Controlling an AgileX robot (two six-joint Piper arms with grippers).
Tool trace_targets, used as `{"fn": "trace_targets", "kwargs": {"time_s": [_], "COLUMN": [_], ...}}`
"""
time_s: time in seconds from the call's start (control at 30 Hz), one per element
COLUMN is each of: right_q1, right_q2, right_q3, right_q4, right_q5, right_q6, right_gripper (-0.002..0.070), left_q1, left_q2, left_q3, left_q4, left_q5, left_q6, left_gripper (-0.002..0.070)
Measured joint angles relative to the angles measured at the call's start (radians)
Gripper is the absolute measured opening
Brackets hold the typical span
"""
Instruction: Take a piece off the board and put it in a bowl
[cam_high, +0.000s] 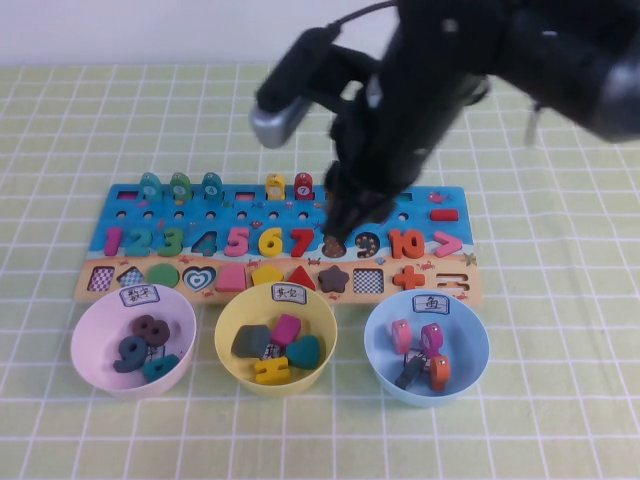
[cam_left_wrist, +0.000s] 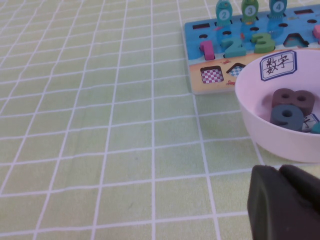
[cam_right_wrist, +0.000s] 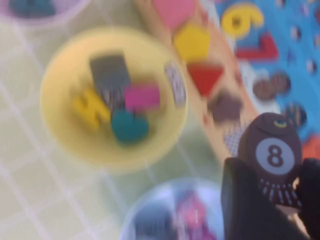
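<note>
While pinching the piece (cam_right_wrist: 270, 165) above the board (cam_high: 440, 290), right end effector (cam_high: 345, 222); left end effector (cam_left_wrist: 285, 205) state unclear.

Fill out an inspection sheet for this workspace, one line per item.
Surface: table under a green checked cloth.
Job's things: board lies flat; brown piece numbered 8 is lifted off it; blue bowl holds several pieces.
Clutter: pink bowl and yellow bowl, both holding pieces.
Grippers: right claw shut on the brown piece, above the board's middle; left claw low beside the pink bowl.
Cables: black cable on the right arm.
Surroundings: pale wall.
</note>
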Motion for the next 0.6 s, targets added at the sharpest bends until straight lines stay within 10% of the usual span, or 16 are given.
{"fn": "trace_targets", "kwargs": {"time_s": [0.6], "right_q1": [0.000], "right_q2": [-0.138], "right_q3": [0.353], "right_q4": [0.030], "right_q5": [-0.006], "right_q6": [0.054], "right_gripper": [0.0188], "left_q1": [0.000], "left_q2": [0.000], "left_q3": [0.000], "left_q4": [0.000], "left_q5": [0.000], "left_q6": [0.000], "left_gripper": [-0.0005]}}
